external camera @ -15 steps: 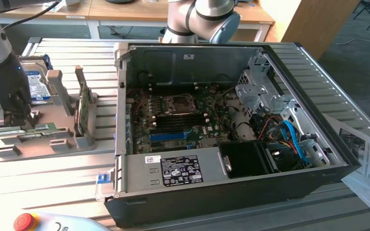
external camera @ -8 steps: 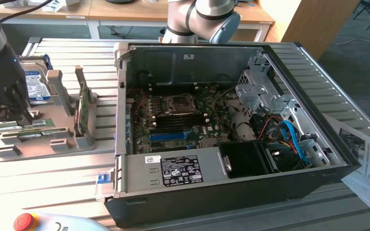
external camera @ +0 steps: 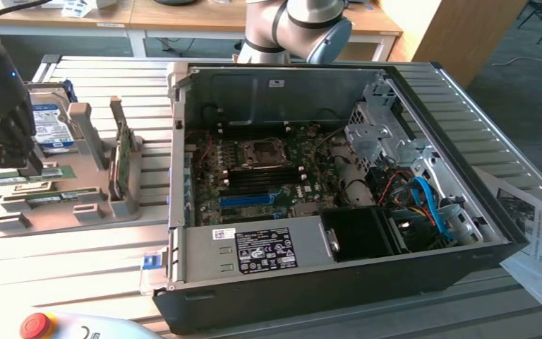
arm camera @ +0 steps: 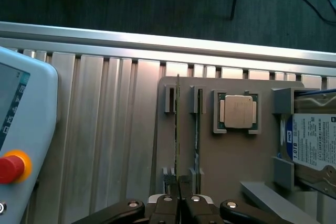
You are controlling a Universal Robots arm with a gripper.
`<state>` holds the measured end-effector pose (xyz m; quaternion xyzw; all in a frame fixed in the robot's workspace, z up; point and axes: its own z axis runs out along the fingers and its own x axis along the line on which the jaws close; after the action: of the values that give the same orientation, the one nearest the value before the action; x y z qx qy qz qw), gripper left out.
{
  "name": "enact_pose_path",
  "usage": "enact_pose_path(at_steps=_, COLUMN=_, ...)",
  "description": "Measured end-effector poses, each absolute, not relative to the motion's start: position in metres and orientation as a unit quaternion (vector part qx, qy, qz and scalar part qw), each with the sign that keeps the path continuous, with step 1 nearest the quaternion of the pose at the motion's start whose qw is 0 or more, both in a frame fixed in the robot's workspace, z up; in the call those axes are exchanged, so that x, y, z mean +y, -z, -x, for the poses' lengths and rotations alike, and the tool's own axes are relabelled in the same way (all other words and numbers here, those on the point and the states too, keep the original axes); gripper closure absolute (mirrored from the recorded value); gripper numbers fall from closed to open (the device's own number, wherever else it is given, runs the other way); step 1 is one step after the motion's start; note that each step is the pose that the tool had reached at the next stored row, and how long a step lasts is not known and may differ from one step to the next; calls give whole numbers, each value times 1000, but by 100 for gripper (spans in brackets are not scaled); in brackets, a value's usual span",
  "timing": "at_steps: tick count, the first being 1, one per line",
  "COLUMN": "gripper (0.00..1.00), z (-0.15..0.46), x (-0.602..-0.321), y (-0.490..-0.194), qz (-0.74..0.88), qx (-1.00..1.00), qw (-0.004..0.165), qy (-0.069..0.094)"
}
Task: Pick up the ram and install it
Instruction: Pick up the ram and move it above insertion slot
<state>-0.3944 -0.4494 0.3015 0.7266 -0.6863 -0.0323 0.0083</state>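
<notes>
The gripper (arm camera: 180, 196) has its jaws drawn almost together, pinching the ram near its middle. This slim green stick stands on edge and runs straight out from between the fingertips, above the outermost slot of the grey fixture tray (arm camera: 231, 166). The stick has cleared that slot. Just beside the jaws a second ram stick (arm camera: 197, 127) stands on edge in the next slot, parallel to the pinched one and apart from it. Further off on that same side a CPU (arm camera: 237, 113) lies flat in its square pocket, and past it a hard drive (arm camera: 314, 148) with a blue-and-white label stands between grey brackets. On the opposite side of the jaws, across bare slats of the aluminium table (arm camera: 105, 129), lies a teach pendant (arm camera: 31, 108) with its red stop button (arm camera: 10, 166). In the exterior view the open computer case (external camera: 346, 282) sits well apart from the jaws, with its motherboard (external camera: 262, 169) exposed.
</notes>
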Motion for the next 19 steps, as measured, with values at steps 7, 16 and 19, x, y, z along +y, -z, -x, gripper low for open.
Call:
enact_pose_path(at_steps=7, gripper=88, z=394, x=-449, y=-316, qz=-727, qx=-686, qw=8, qy=32)
enact_pose_path(at_steps=16, gripper=88, z=394, x=-449, y=-337, qz=-727, qx=-686, qw=8, qy=32)
enact_pose_path(at_steps=19, gripper=88, z=394, x=-449, y=-344, qz=-727, qx=-686, qw=8, qy=32)
